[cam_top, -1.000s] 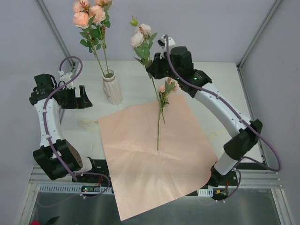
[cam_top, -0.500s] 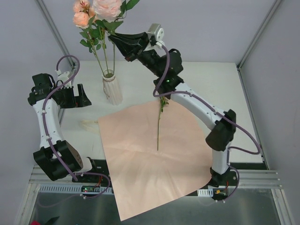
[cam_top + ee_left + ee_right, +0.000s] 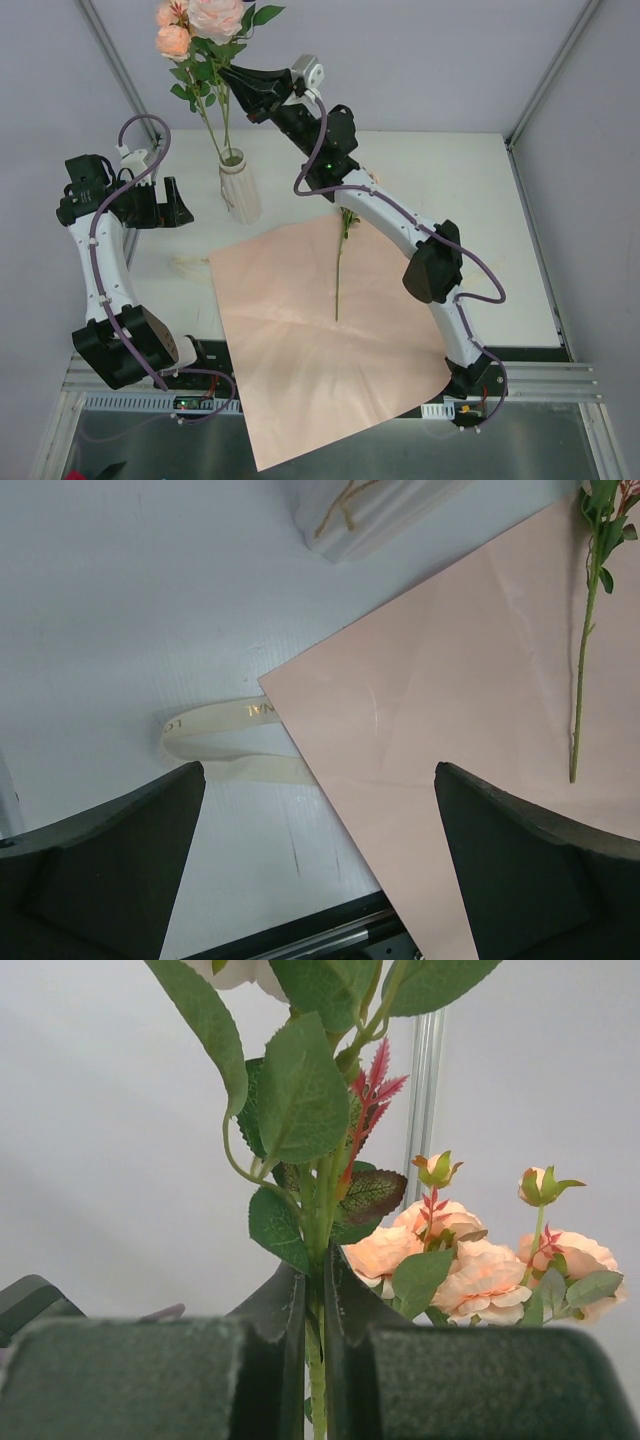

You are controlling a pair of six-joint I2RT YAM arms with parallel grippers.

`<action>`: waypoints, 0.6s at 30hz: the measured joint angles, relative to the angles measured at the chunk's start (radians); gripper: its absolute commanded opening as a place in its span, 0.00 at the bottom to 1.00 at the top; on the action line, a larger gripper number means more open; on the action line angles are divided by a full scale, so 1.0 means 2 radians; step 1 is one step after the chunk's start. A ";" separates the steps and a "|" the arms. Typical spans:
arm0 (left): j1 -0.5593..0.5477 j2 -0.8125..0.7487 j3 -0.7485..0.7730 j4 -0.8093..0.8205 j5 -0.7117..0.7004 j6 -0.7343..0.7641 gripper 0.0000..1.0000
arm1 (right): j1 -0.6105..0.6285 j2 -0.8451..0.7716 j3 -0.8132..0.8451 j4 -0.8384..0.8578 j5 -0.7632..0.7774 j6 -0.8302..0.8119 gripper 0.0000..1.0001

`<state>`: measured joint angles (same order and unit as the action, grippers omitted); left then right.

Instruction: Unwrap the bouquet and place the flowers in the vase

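Here, right tool [image 3: 312, 1295] clamped on rose stem [image 3: 320, 1210], left tool [image 3: 318, 780] spread wide

A small white ribbed vase [image 3: 240, 190] is stood upright on the table, at 11 o'clock from the flattened pink paper sheet [image 3: 330, 340] and just off its edge. In its narrow mouth two stems [image 3: 175, 38] with peach-pink blooms and green leaves are set, leaning toward 11 o'clock. A third stem [image 3: 216, 16], leafy and pale-bloomed, is held upright above the vase, pinched between the closed fingers of the right gripper [image 3: 230, 78]. A fourth stem [image 3: 340, 265] is laid flat on the sheet, bloom end toward 12 o'clock. The cream ribbon [image 3: 190, 265] is spread loose at the sheet's 10 o'clock corner.
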<state>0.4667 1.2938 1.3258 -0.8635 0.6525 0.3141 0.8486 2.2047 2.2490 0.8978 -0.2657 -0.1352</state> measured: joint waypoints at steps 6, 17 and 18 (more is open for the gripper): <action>0.000 0.000 0.000 0.000 0.002 0.005 0.99 | -0.001 0.003 -0.018 0.015 0.008 0.000 0.01; 0.000 0.000 0.000 -0.001 0.003 0.007 0.99 | -0.006 0.047 -0.057 0.020 0.035 0.014 0.01; 0.000 0.000 0.000 -0.001 0.003 0.007 0.99 | -0.006 0.051 -0.057 0.019 0.038 0.015 0.01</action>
<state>0.4664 1.2934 1.3266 -0.8654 0.6590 0.3290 0.8356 2.3070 2.1345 0.9367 -0.1905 -0.1051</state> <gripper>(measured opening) 0.992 0.050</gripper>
